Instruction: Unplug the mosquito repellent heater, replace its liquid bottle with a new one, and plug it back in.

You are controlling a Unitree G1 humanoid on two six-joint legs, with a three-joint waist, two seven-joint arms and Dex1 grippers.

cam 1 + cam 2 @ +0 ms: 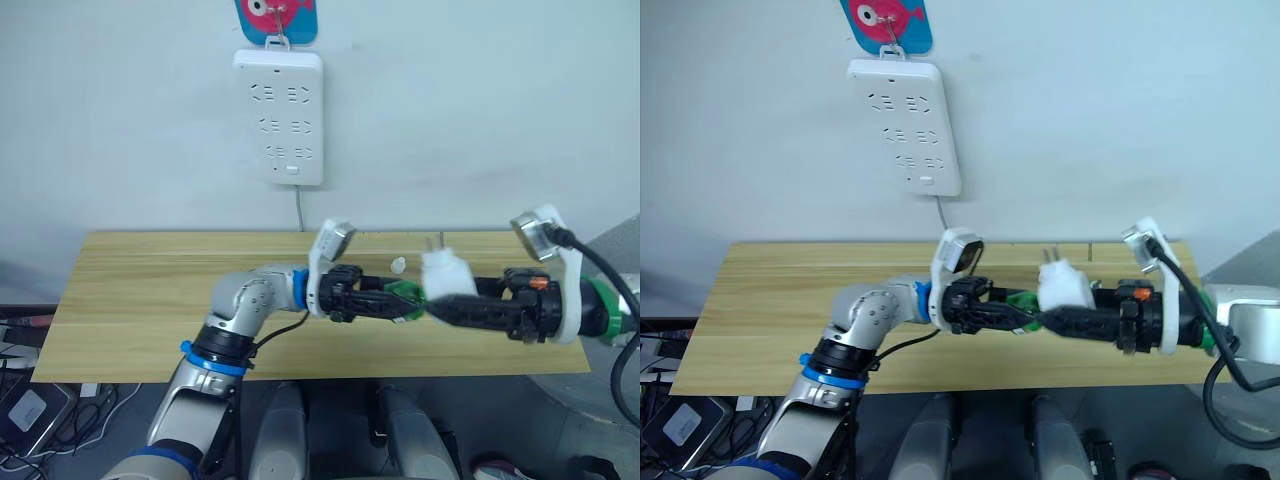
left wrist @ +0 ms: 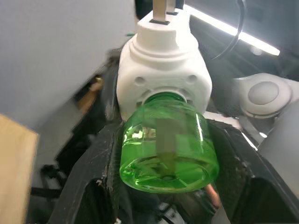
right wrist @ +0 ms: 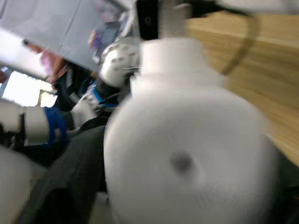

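Head views: above the table [image 1: 130, 290], the right gripper [image 1: 440, 305] is opening at the heater [image 1: 445, 273]. The left gripper [image 1: 410, 303] is clamped on the bottle [image 1: 405, 293], touching the heater. A white cap [image 1: 398, 265] lies on the table behind the bottle.

Left wrist view: fingers [image 2: 100, 163] flank the bottle [image 2: 168, 149], whose neck sits inside the heater [image 2: 161, 70].

Right wrist view: the heater [image 3: 187, 154] is above the table [image 3: 261, 70].

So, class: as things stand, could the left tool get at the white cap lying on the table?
Probably not right away: the left tool is shut on the green bottle seated in the heater. The cap lies just beyond, unobstructed.
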